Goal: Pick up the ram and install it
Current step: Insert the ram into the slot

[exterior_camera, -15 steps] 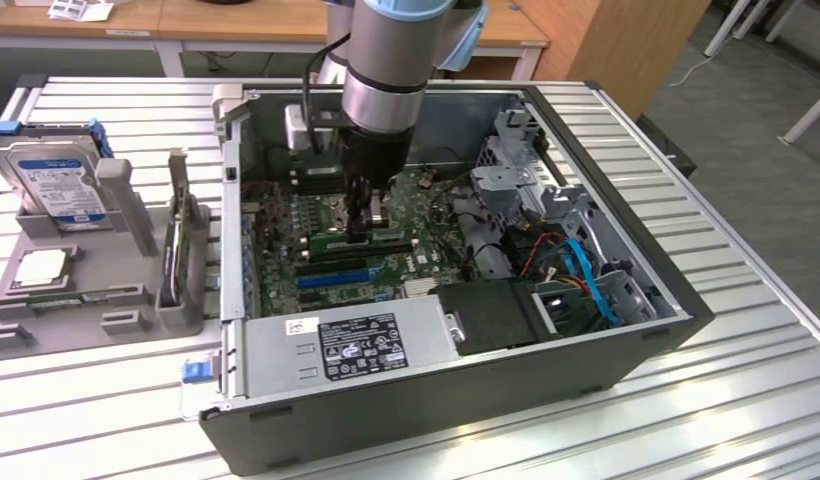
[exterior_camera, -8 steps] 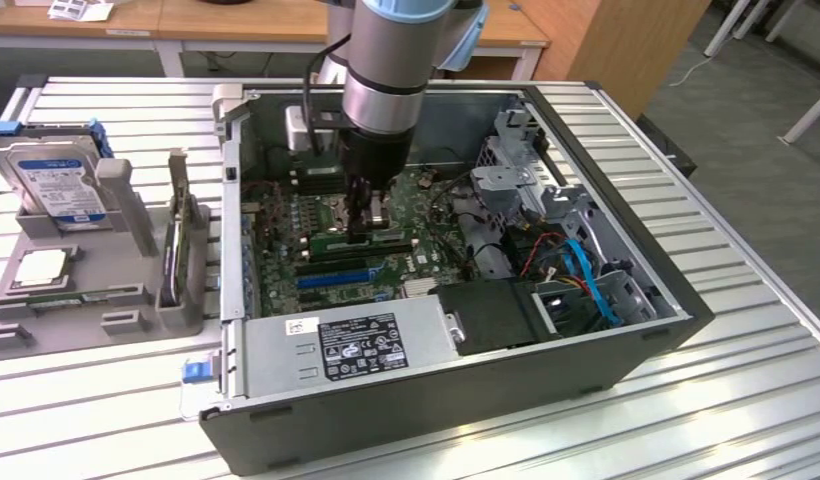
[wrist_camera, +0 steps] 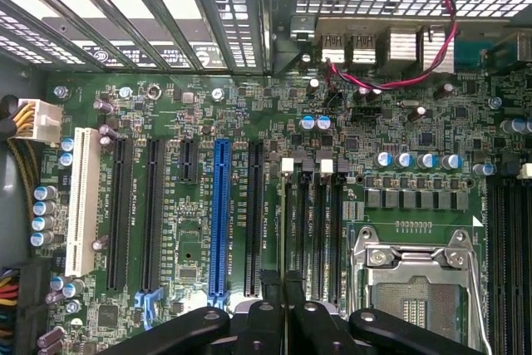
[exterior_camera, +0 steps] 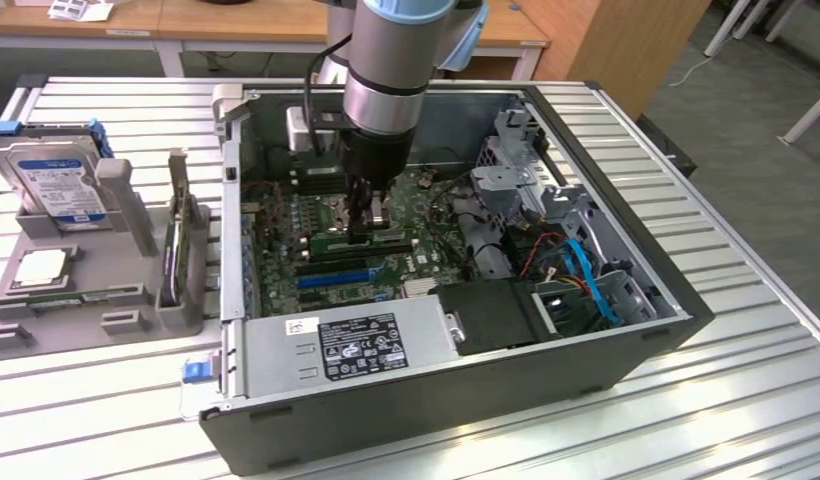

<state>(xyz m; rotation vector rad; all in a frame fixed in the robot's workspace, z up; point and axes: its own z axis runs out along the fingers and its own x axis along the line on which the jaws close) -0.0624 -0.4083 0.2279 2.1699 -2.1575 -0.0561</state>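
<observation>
Nearest, shut jaws pinching the ram [wrist_camera: 285, 230] edge-on. Hangs straight beneath them at six o'clock, long axis parallel to the black memory slots [wrist_camera: 320, 230] just beside; seated or hovering, cannot tell. Farther out, lies roughly nine-to-three o'clock across the motherboard [wrist_camera: 191, 106] in the exterior view.

The ram [exterior_camera: 394, 240] is a long, narrow green board standing on its thin edge, clamped between the closed fingers of the pincer [wrist_camera: 285, 293]. It lies lengthwise along the black memory slots [wrist_camera: 320, 230] of the motherboard [wrist_camera: 399, 147]. Whether it is seated cannot be told.
</observation>
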